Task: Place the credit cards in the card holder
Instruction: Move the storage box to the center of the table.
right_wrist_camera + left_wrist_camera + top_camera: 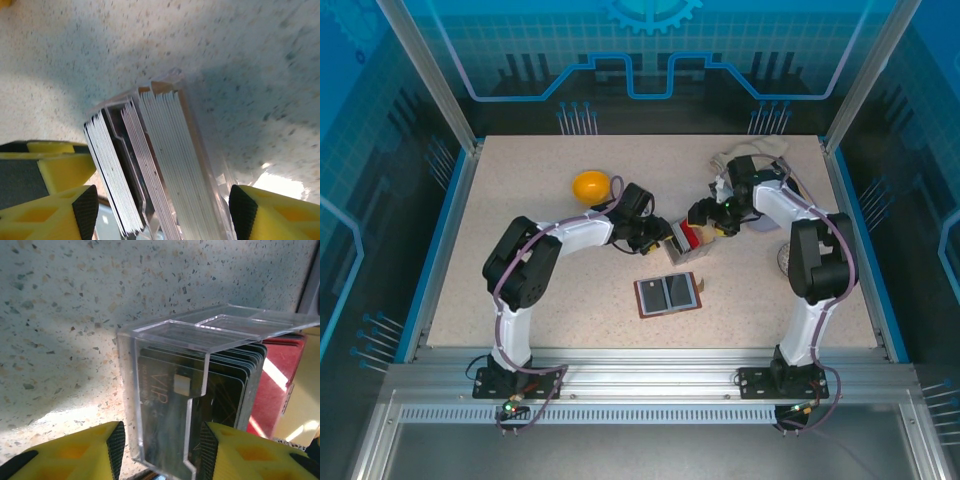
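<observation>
The card holder [669, 293] lies open and flat in mid-table, reddish-brown with grey-blue pockets, apart from both grippers. Behind it stands a clear tray box [682, 246] packed with credit cards [689, 236]. My left gripper [658, 240] is at the box's left end. In the left wrist view it [162, 450] is open, its pads either side of the clear front wall [165, 415], with black VIP cards [225, 395] behind and red cards [280, 390] beyond. My right gripper [703, 215] is at the box's far right. It [163, 207] is open wide, straddling the edge-on card stacks [170, 165].
A yellow ball [591, 186] rests at the back left of the table. A pale bundle [760, 150] lies at the back right, and a small round mesh object [785, 258] sits behind my right arm. Bare tabletop [560, 320] lies left of the wallet.
</observation>
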Controlling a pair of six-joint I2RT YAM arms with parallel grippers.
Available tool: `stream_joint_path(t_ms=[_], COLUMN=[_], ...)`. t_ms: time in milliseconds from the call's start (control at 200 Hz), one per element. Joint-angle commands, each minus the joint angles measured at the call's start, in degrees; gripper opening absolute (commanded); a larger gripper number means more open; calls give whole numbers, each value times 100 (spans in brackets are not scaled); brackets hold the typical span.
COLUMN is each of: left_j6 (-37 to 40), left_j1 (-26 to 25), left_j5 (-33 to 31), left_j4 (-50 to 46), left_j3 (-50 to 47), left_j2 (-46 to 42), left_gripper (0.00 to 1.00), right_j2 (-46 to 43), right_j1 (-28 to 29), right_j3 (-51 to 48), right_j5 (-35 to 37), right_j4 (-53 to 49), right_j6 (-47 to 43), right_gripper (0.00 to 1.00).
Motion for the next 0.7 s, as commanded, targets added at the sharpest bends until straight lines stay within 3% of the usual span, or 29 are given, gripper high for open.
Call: stream_joint_path(t_ms=[0,170,505,695], left_j6=[4,18,67,112], left_j1=[41,79,83,84], left_j5=[157,130,130,97], left_j4=[-77,-111,-147,-217], left_j3=[86,24,-11,-34], left_j2=[114,131,305,365], left_gripper=[46,43,37,34], right_j2=[-314,-405,-457,-285], right_j1=[-16,-16,522,980], right_j3=[-156,-89,661,909], right_j5=[-536,-172,2495,3464], right_j4=[1,-237,-1208,-1410], right_j6=[123,-3,-771,-962], right_gripper=[72,71,68,68])
